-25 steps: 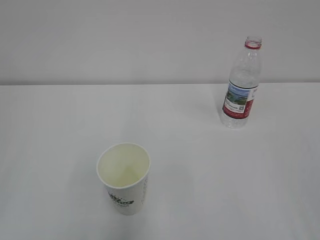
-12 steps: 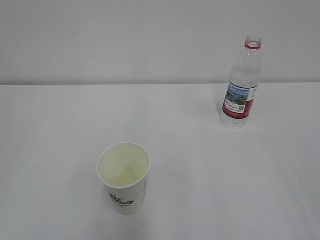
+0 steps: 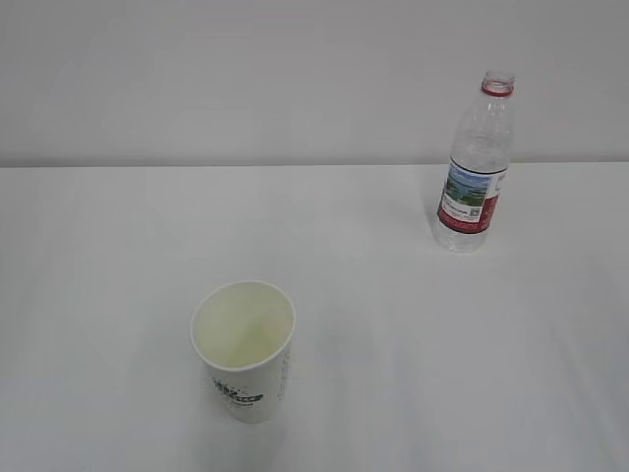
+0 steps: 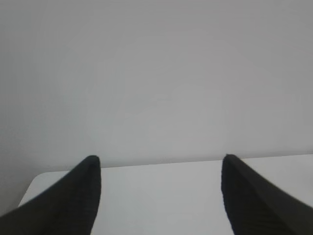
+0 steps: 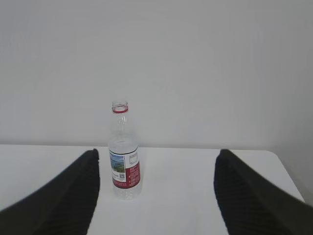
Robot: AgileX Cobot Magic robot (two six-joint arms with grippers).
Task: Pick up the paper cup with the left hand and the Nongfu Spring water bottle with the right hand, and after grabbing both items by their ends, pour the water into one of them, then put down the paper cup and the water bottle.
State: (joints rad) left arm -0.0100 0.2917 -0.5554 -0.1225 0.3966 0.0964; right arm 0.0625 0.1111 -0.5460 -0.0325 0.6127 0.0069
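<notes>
The white paper cup (image 3: 244, 350) stands upright near the front of the table, left of centre, cream inside and showing no water. The Nongfu Spring water bottle (image 3: 475, 167) stands upright and uncapped at the back right; it also shows in the right wrist view, bottle (image 5: 123, 152), well ahead of the jaws and nearer the left finger. My right gripper (image 5: 157, 159) is open with nothing between its fingers. My left gripper (image 4: 161, 164) is open over bare table, and the cup is out of its view. Neither arm appears in the exterior view.
The white table (image 3: 393, 295) runs back to a plain pale wall (image 3: 246, 79). In the left wrist view the table's rounded far-left corner (image 4: 36, 178) shows; in the right wrist view its far-right corner (image 5: 274, 156) shows.
</notes>
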